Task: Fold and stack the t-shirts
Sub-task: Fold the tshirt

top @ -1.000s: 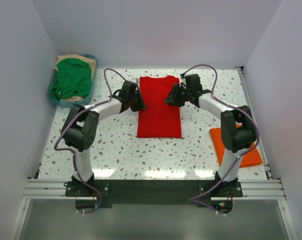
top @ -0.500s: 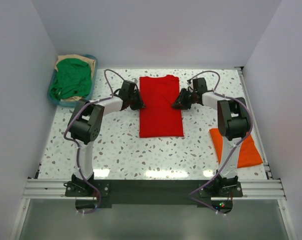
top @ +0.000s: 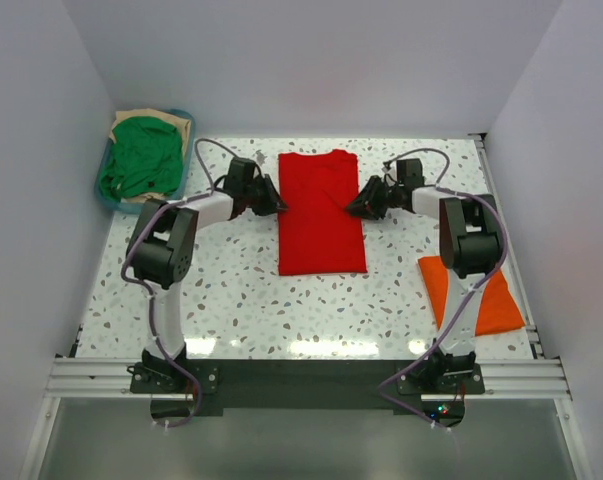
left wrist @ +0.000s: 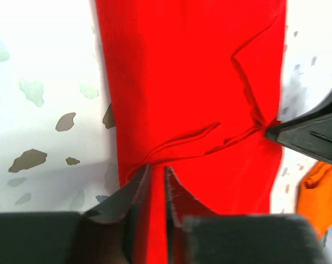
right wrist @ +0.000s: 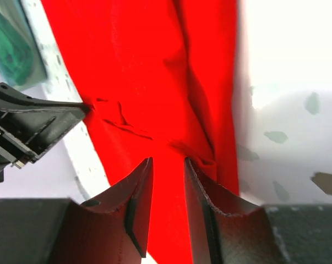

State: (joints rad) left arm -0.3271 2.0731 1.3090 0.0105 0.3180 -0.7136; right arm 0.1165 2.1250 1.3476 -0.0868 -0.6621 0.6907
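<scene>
Item 1, upper left of the top view: teal plastic basket (top: 114,204) holding a crumpled green cloth t-shirt (top: 141,158) over a tan cloth t-shirt (top: 177,124). Both are loose and unfolded.

Item 2, left of centre: left tool (top: 274,203). It is starting to open at the left edge of item 3, and the left wrist view shows red cloth being let go by its fingers (left wrist: 137,188).

Item 3, centre of the speckled white tabletop (top: 231,295): bright red short-sleeved cloth t-shirt (top: 321,220).
- Looks: a long flat rectangle, sleeves already turned in, collar end toward the top of the frame. Shallow creases run across from one tool to the other.
- Handling, by judgement: light, limp and non-fragile, and it sags unless held at two points. It is best taken at opposite side edges, level with each other, gripping all layers.

Item 4, right of centre: right tool (top: 354,208). It is partly open and still opening at the shirt's right edge, with cloth bunched at the tips.

Item 5, lower right: folded orange cloth t-shirt (top: 493,305), partly under the right arm and well apart from item 3. It is probably the base of the stack.
</scene>
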